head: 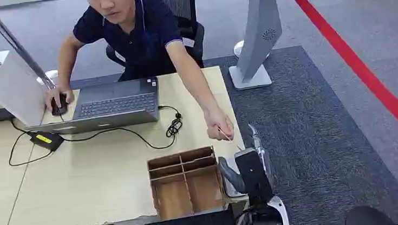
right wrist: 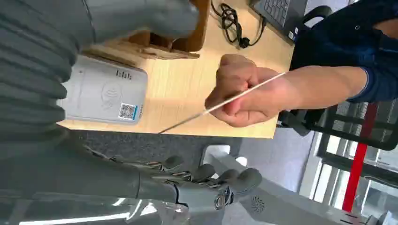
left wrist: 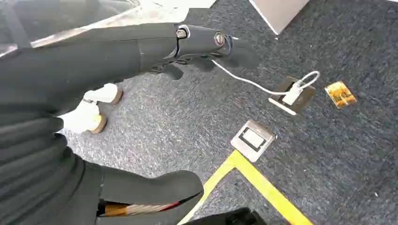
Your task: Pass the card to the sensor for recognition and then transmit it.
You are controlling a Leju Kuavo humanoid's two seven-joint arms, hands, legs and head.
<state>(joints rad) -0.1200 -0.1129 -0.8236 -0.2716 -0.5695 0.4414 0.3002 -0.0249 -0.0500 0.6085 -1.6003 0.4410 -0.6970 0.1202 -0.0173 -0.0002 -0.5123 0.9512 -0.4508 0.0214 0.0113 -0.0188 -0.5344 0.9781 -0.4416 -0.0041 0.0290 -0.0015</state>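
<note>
A person seated behind the table holds a thin white card (head: 224,135) out over the table's right edge. The right wrist view has the card (right wrist: 225,102) edge-on, pinched in the person's hand (right wrist: 248,91). The white card sensor (right wrist: 105,91) with a QR sticker lies flat on the table corner beside the wooden box. My right hand (head: 251,167) is raised just off that corner, below the card. Its thumb (right wrist: 141,18) and fingers (right wrist: 211,180) are spread wide with nothing between them. My left hand (left wrist: 155,47) hangs over the carpet, its fingers straight and holding nothing.
A wooden divided box (head: 184,182) stands at the table's front right. A laptop (head: 117,103), a power adapter (head: 46,140) and cables (head: 173,126) lie further back. A white stand (head: 258,36) rises on the carpet to the right, beside a red floor line (head: 367,76).
</note>
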